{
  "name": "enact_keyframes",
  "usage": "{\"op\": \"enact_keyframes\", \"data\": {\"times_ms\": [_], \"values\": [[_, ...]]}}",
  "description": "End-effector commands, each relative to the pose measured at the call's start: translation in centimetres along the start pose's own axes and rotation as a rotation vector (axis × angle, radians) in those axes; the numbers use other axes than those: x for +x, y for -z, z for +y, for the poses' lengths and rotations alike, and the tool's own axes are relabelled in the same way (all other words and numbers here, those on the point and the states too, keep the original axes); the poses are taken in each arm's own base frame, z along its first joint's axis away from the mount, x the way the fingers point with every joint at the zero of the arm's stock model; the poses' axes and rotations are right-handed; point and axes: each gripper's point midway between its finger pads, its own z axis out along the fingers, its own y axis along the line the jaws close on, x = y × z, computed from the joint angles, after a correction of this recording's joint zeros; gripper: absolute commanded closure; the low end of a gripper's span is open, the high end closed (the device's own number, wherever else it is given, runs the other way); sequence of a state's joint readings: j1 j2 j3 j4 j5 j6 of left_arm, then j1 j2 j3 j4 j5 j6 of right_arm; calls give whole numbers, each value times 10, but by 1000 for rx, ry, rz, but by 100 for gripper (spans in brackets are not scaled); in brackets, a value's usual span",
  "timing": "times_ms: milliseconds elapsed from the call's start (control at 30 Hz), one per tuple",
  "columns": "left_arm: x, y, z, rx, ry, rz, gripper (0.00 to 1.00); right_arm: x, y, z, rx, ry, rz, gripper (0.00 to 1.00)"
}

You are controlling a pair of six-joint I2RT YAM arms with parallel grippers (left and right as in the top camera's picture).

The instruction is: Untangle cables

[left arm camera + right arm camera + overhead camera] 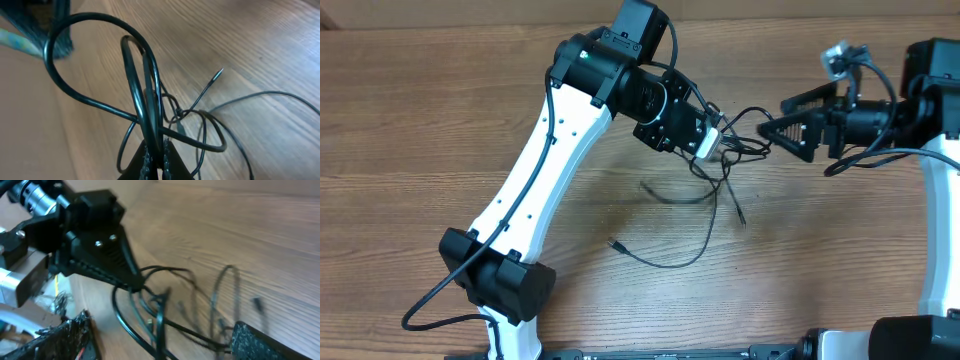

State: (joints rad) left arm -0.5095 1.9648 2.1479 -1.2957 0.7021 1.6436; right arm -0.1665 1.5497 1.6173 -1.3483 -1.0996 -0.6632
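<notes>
Left end effector point(156, 152) is pinching tight on the black cables point(131, 75), holding their loopy bunch up over the wooden worktop point(430, 120). Right end effector point(772, 116) is sitting wide open just beside the bunch, holding nothing. Loose cable ends are dangling above the worktop

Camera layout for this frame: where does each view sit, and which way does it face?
Overhead: above the table, looking straight down; left arm, right arm, left gripper, right gripper show.
Left wrist: on the left arm, looking down its shut fingers at the pinched cables.
Right wrist: on the right arm, facing the left gripper; its own open fingers frame the bottom.
Shared: both wrist views see the same tangle.
</notes>
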Motion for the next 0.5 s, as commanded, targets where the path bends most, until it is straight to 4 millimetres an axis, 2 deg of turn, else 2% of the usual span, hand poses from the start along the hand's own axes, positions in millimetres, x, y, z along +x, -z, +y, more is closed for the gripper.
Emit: {"op": "enact_keyframes", "data": {"times_ms": [0,300,467], "values": [[-17,-5,7,-20,-87,-50,96,-6,-8,14,-46,53,-3,4],[-41,-11,6,-22,-218,-130,96,-4,-8,6,-6,64,15,1],[-43,-11,9,-36,-237,-143,96,3,-8,0,31,37,50,2]]}}
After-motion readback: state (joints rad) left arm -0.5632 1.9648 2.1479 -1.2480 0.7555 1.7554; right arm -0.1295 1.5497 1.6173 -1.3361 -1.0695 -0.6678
